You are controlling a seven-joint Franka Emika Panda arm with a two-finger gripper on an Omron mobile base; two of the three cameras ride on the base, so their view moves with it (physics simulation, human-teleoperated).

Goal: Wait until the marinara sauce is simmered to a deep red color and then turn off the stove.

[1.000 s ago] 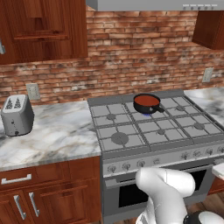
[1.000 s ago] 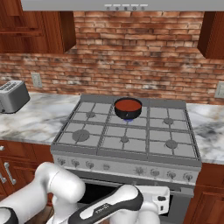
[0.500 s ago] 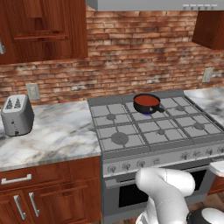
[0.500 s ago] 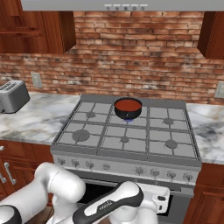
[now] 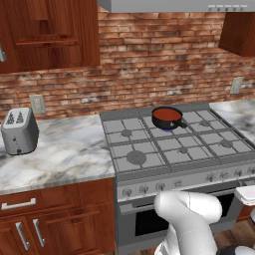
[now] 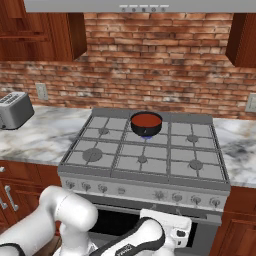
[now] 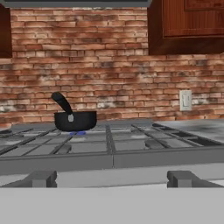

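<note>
Still-red marinara sauce (image 6: pixel 146 120) in pan (image 6: pixel 146 125) on stove (image 6: pixel 145 160).

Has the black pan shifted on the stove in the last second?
No. The pan sits on the same back-centre grate of the stove, over the blue flame, as before.

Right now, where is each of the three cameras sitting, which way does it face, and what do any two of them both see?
Left base view: behind the arm on its left, looking forward and down at the stove; the white arm rises at lower right.
Right base view: behind on its right, same stove; the arm rises from lower left.
Hand view: low, level with the stove's front edge, facing the brick wall; the dark finger tips stand apart, hand open.
Shared: both base views show the marinara sauce and the toaster.
</note>
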